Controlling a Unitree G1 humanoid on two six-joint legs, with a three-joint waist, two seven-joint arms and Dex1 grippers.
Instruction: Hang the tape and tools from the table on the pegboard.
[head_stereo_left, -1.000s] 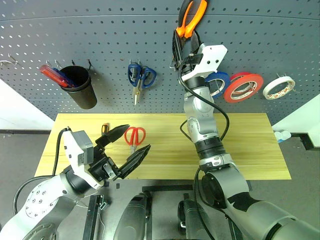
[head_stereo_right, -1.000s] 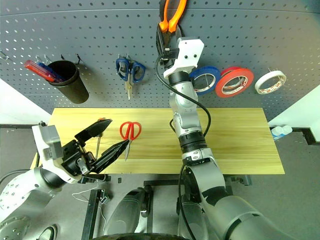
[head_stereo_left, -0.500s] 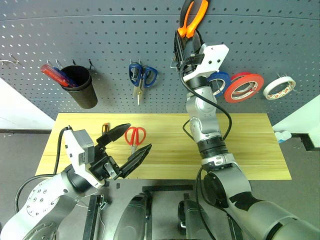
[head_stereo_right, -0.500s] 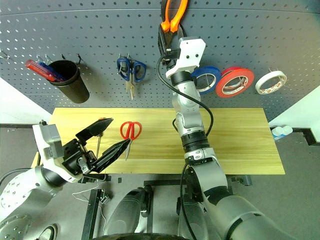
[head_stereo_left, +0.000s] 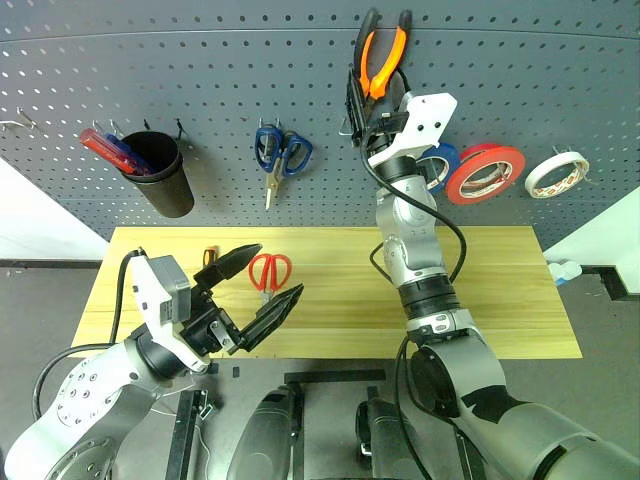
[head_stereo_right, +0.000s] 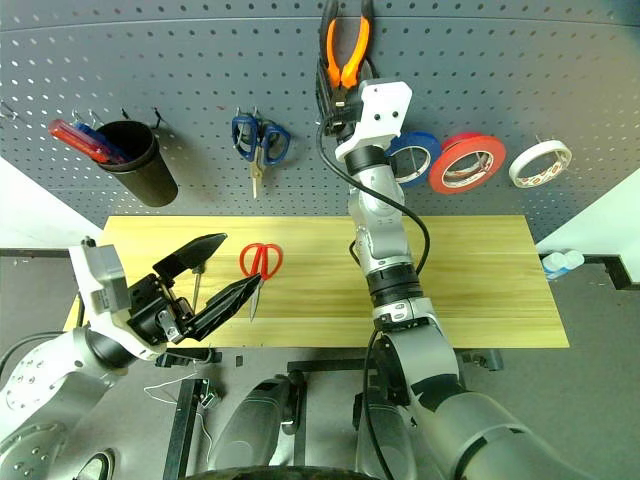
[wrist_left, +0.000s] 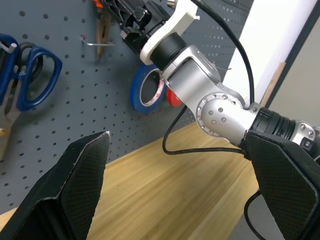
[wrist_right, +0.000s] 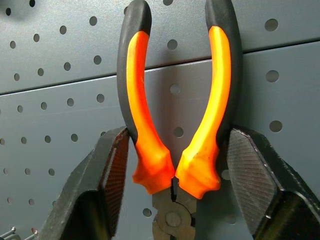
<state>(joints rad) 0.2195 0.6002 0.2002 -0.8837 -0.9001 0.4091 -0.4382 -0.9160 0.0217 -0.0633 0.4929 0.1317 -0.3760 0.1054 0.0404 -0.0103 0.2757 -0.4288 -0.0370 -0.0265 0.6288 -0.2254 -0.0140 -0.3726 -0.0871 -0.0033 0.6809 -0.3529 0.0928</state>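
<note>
- Pliers (wrist_right: 175, 125) are seen held handles-up at the pegboard (head_stereo_left: 200, 60) by the right gripper (head_stereo_left: 372, 105), whose fingers are opening at the handles.
- Red-handled scissors (head_stereo_left: 268, 272) and screwdriver (head_stereo_left: 210, 256) are left on the table (head_stereo_left: 500, 300), lengthwise toward the board, nearest the wide-spread, empty left gripper (head_stereo_left: 262, 288).
- Red tape (head_stereo_left: 485, 173) is already hung.

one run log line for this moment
right claw: opening, still holding pliers at pegboard | left claw: open, empty | red scissors, screwdriver: on table
</note>
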